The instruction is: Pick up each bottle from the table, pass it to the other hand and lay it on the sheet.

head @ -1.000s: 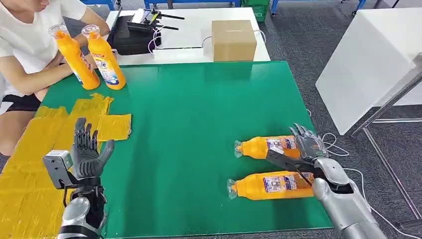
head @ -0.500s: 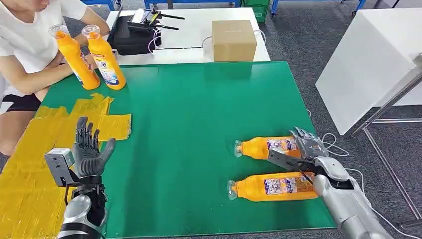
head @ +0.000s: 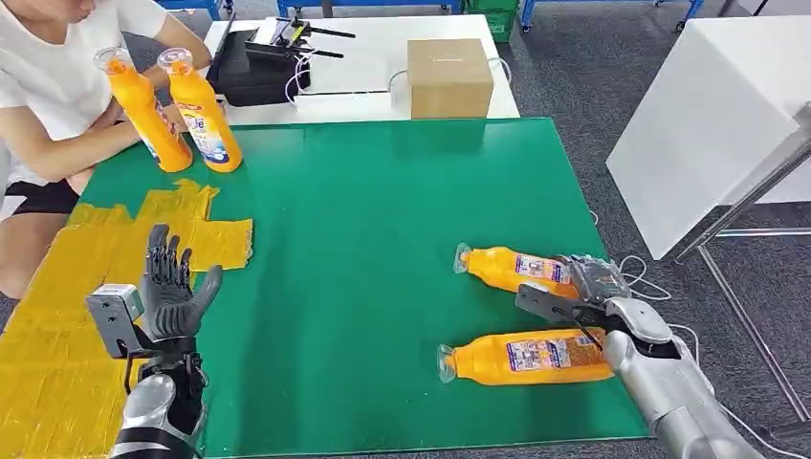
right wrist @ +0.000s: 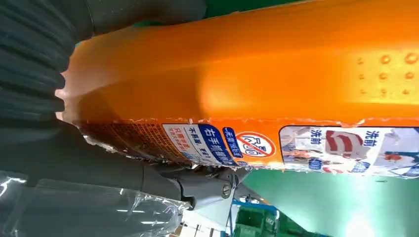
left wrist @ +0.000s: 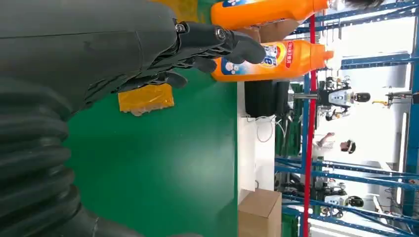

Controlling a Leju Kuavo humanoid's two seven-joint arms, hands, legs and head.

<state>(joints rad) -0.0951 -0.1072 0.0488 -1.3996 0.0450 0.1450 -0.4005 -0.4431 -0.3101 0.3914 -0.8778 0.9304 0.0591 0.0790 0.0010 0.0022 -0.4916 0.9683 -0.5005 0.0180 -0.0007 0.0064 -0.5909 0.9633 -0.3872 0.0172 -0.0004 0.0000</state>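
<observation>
Right hand (head: 595, 287) wraps base of far bottle (head: 516, 269), fingers closed on it, neck tilted off counter (head: 383, 239). Left hand (head: 172, 292) upright, fingers spread, empty, near yellow sheet (head: 57, 325). Advice: firm grip before lift; clear near bottle (head: 526, 356).

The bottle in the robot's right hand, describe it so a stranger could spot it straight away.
On the green table, go to the near right corner, where two orange bottles lie on their sides. It is the farther bottle, angled with its cap pointing left, its base gripped by the right hand; the nearer bottle lies free.
</observation>
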